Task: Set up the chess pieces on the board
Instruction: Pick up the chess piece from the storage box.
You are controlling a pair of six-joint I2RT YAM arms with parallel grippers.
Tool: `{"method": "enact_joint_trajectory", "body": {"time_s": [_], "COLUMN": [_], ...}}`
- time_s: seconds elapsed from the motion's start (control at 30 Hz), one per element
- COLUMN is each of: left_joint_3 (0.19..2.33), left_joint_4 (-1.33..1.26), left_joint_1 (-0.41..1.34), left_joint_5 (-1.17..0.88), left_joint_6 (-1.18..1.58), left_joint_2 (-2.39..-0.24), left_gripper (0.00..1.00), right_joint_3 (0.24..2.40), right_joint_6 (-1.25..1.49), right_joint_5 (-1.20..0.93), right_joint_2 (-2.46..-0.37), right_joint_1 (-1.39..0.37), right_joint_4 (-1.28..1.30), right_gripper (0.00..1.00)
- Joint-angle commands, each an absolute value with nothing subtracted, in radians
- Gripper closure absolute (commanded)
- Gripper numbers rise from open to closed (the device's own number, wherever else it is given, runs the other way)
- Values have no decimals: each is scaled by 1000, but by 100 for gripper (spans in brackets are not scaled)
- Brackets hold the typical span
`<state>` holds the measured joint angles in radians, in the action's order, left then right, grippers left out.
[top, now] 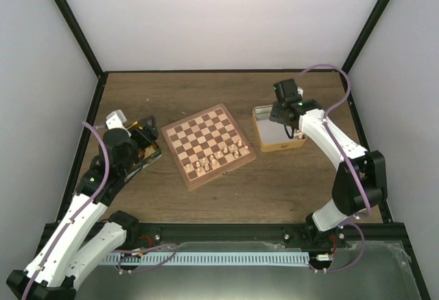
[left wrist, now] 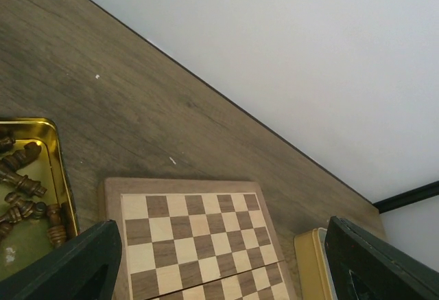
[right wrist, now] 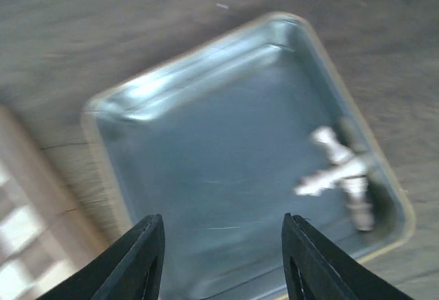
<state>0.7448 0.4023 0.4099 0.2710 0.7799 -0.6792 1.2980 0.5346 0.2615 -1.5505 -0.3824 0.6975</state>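
The chessboard (top: 209,144) lies mid-table with several pale pieces (top: 221,157) on its near rows. It also shows in the left wrist view (left wrist: 199,238). My left gripper (top: 140,137) is open and empty over a gold tin (left wrist: 51,152) holding dark brown pieces (left wrist: 24,185). My right gripper (right wrist: 223,259) is open and empty above a gold-rimmed tin (right wrist: 103,149), right of the board, also in the top view (top: 278,142). A few pale pieces (right wrist: 339,169) lie blurred in that tin's right corner, to the right of the fingers.
Black frame posts and white walls ring the wooden table (top: 226,94). The dark tin (top: 145,150) sits left of the board. The arms' bases stand along the near edge.
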Motion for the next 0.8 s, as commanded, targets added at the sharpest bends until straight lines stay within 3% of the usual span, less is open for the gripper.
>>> {"method": "enact_joint_trajectory", "body": {"time_s": [0.0,0.17,0.43,0.77], "left_joint_3": [744,748,748,746], "left_joint_4": [360,359,355,345], "left_joint_1": [405,406,405,405], "left_joint_5": [243,242,241,234], "left_joint_6": [762,755,752,752], "left_joint_2": [-696,-705,-717,-735], "left_gripper": [17,17,17,17], "right_joint_3": [1197,1113,1183,1240], "right_joint_6": [537,518,455,379], "right_joint_5": [308,329,425,518], "right_joint_2": [-1544,-1577,-1777,-1897], "right_joint_1": [-278,-195,-176,-172], "right_joint_4": [649,557,529,512], "right_gripper": [51,56,72,71]}}
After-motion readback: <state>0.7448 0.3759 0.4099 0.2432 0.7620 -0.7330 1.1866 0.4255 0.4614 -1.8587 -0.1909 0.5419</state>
